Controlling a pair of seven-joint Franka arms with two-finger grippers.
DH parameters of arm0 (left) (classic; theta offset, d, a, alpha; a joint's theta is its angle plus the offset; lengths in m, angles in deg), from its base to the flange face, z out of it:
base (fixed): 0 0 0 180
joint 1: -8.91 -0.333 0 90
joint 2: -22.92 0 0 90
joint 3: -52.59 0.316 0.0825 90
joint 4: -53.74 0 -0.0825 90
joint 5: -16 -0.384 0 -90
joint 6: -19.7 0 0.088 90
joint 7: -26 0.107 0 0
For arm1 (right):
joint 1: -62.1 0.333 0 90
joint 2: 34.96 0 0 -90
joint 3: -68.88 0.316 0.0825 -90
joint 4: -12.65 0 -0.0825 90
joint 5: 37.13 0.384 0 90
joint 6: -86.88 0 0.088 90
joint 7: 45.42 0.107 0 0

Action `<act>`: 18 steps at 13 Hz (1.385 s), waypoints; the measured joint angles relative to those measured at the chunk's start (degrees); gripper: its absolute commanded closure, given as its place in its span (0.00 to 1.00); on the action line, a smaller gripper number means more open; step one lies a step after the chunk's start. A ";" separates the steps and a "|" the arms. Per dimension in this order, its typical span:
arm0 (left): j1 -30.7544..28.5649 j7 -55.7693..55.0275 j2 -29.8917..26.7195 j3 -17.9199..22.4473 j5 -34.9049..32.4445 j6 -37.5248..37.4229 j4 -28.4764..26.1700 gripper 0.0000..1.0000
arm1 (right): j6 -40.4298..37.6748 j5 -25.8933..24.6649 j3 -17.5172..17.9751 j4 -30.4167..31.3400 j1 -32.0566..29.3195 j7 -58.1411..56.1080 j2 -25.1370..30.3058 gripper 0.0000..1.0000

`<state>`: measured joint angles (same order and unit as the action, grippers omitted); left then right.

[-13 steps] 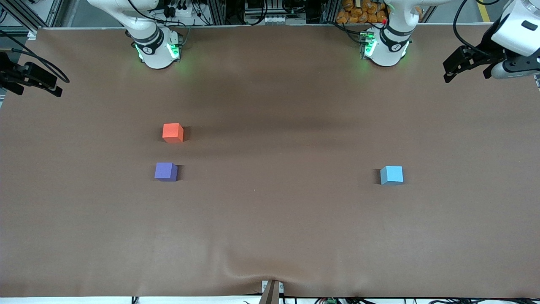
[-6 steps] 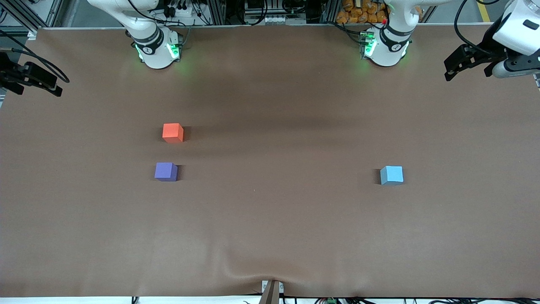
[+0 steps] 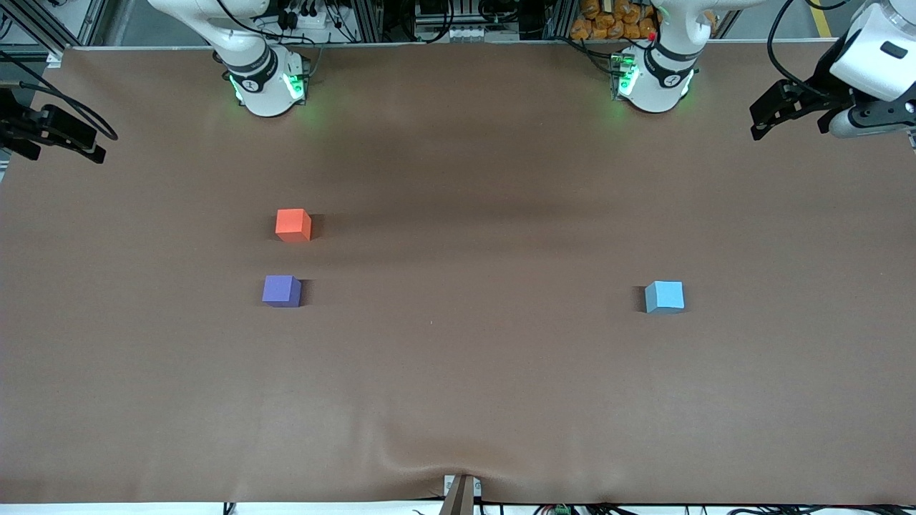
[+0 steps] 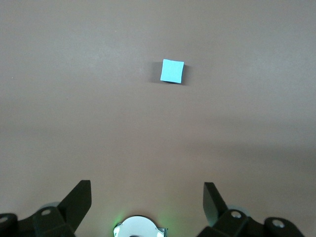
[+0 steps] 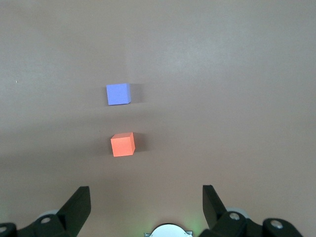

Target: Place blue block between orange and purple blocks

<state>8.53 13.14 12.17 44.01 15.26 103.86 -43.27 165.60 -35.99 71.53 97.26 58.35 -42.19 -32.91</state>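
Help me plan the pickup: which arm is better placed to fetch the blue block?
Left, probably. The blue block lies toward the left arm's end of the table, and the open left pincer hangs over that end. The open right pincer waits over its own end.

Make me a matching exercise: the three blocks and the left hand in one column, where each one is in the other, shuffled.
Things:
1. blue block
2. orange block
3. purple block
4. left hand

Places:
A. beside the orange block, nearer the front camera
B. raised over the table edge at the left arm's end, open
C. alone, toward the left arm's end
D. toward the right arm's end, farthest of the blocks from the front camera

Pairs: 1-C, 2-D, 3-A, 4-B
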 measured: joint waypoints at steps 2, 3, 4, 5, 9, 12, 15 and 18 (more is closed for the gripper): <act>0.00 0.00 0.19 -0.03 0.00 0.02 0.05 0.00 | -0.13 0.00 0.00 0.00 0.00 0.00 0.00 0.00; 0.00 0.00 0.26 -0.03 0.00 0.03 0.20 0.00 | -0.21 0.00 -0.01 0.00 -0.01 0.00 0.00 0.00; 0.00 0.00 0.30 -0.03 0.00 0.03 0.32 0.00 | -0.30 0.00 -0.02 0.00 -0.01 0.00 0.00 0.00; 0.00 0.00 0.32 -0.03 0.00 0.03 0.40 0.00 | -0.38 0.00 -0.03 0.00 -0.02 0.00 0.00 0.00; -0.02 0.00 0.39 0.05 0.00 0.15 0.64 0.00 | -0.63 0.00 -0.08 0.03 -0.06 0.00 0.00 0.00; -0.02 0.00 0.40 0.11 0.00 0.19 0.74 0.00 | -0.70 0.00 -0.09 0.04 -0.07 0.00 0.00 0.00; -0.02 0.00 0.52 0.15 0.00 0.19 0.74 0.00 | -0.78 0.00 -0.09 0.05 -0.07 0.00 -0.01 0.00; -0.02 0.00 1.07 0.16 0.00 0.19 0.74 0.00 | -0.80 0.00 -0.09 0.05 -0.07 0.00 -0.01 0.00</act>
<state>8.51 13.14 13.24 44.17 15.26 104.05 -42.53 164.79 -35.99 71.43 97.31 58.27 -42.19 -32.92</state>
